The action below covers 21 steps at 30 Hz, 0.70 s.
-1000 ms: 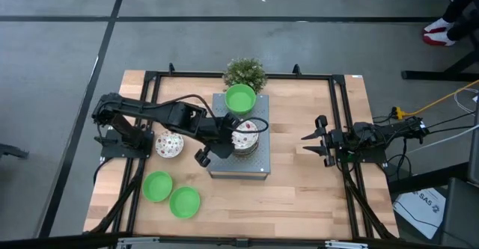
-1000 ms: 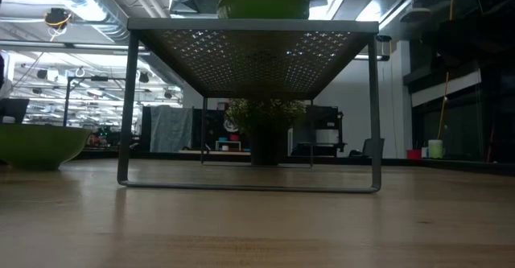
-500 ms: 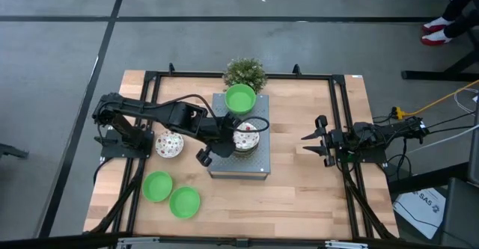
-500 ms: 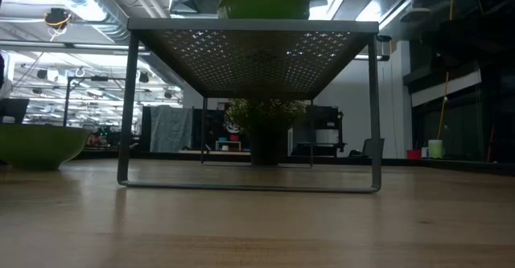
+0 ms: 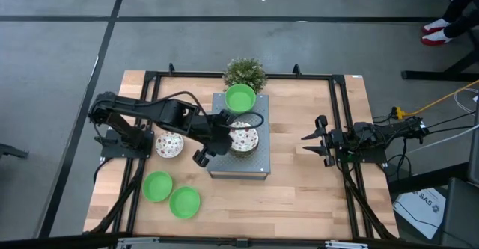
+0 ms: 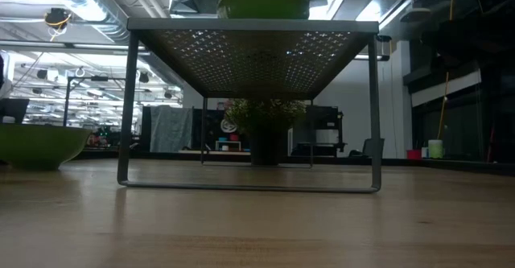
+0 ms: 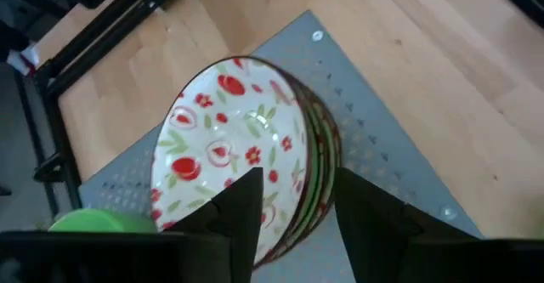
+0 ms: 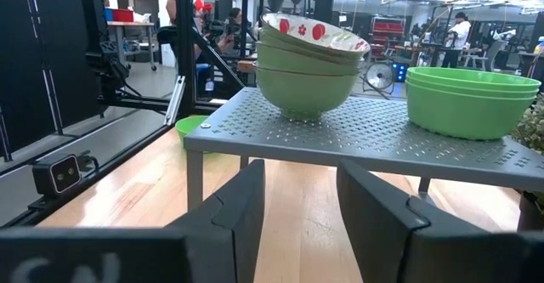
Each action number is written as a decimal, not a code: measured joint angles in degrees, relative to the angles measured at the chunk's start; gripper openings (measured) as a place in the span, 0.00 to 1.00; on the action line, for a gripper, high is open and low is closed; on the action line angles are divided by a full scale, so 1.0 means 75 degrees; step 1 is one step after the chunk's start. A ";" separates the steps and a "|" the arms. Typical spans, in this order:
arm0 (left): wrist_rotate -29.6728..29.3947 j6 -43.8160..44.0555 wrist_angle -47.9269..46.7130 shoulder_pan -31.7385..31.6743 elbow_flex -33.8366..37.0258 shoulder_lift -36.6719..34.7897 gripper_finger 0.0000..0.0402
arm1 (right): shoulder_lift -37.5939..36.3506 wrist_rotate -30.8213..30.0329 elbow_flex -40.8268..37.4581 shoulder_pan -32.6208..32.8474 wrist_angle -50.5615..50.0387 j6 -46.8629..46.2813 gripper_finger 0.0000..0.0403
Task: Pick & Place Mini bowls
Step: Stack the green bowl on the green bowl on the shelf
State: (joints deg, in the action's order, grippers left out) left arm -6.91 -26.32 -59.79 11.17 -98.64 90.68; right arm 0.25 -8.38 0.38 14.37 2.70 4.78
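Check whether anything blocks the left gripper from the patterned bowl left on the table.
Nothing visible does. The left gripper hangs open over the bowl stack on the metal shelf. The patterned bowl sits apart on bare table beside the shelf, under the left arm, with nothing on it.

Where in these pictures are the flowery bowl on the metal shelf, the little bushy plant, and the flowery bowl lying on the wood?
flowery bowl on the metal shelf (image 5: 244,137): high view, its patterned inside.
bushy plant (image 5: 245,73): high view, its leafy crown.
flowery bowl on the wood (image 5: 169,144): high view, its inside.
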 joint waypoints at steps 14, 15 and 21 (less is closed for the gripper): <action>-0.0148 0.2544 -0.1990 0.0673 0.0000 -0.0514 0.34 | 0.0000 0.0000 0.0000 0.0003 -0.0001 0.0000 0.37; -0.0138 0.2933 -0.2230 0.0758 0.0001 -0.0537 0.34 | 0.0000 0.0000 0.0000 0.0002 0.0000 0.0000 0.37; 0.0071 0.5315 -0.3567 0.1428 0.0001 -0.0618 0.33 | 0.0000 0.0000 0.0000 0.0001 0.0000 0.0000 0.37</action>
State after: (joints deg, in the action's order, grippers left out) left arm -6.38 13.54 -86.54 21.88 -98.63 86.04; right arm 0.25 -8.38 0.38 14.38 2.70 4.78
